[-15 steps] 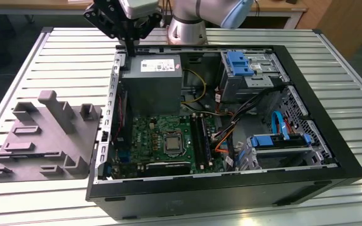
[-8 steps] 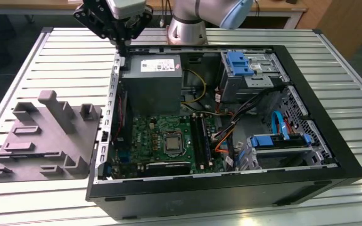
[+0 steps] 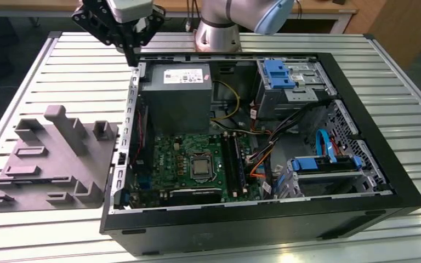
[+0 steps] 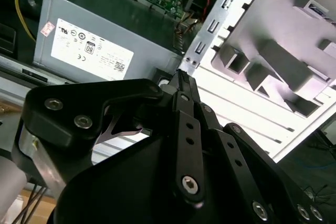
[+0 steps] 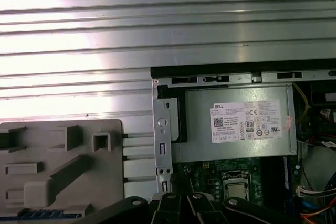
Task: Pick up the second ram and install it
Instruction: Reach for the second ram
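Note:
My gripper (image 3: 131, 57) hangs above the back left corner of the open computer case (image 3: 386, 164), over the table just outside the case wall. Its black fingers (image 4: 181, 85) are pressed together at the tips with nothing between them. In the first wrist view the gripper's knuckles (image 5: 178, 205) sit at the picture's edge, above the motherboard (image 5: 210, 174). I cannot make out the second ram for sure. A thin bluish strip (image 5: 47, 214) lies in a slot of the grey fixture plate (image 3: 46, 164). Long dark memory slots (image 3: 231, 159) run beside the processor socket (image 3: 198, 166).
The grey power-supply box (image 3: 175, 93) fills the case's back left, with yellow and orange cables beside it. Blue drive brackets (image 3: 280, 74) and a drive cage (image 3: 328, 167) stand on the exterior view's right. The case rests on a ribbed metal table (image 3: 79, 71), and the arm's base (image 3: 218, 33) is behind it.

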Robot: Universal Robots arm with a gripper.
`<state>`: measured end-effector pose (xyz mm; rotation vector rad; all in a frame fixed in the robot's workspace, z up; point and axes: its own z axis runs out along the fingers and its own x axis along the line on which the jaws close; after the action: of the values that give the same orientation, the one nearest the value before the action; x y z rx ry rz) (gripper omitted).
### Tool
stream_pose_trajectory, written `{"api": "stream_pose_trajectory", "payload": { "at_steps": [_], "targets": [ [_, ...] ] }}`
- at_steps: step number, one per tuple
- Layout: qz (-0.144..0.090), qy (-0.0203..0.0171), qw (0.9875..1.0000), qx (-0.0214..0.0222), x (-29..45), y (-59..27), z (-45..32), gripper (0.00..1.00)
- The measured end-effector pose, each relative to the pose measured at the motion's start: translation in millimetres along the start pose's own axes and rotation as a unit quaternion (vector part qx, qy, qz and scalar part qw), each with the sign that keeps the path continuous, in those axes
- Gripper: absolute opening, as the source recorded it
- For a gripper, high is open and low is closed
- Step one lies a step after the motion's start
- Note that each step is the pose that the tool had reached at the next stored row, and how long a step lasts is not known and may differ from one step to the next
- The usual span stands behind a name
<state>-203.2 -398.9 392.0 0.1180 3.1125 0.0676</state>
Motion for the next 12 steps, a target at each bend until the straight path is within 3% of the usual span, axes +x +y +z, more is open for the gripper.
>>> {"api": "stream_pose_trajectory", "payload": {
  "at_steps": [12],
  "targets": [
    [0.0,-0.0001,1.0,0.0,32.9,-2.5,-0.4,0.1]
  ]
}}
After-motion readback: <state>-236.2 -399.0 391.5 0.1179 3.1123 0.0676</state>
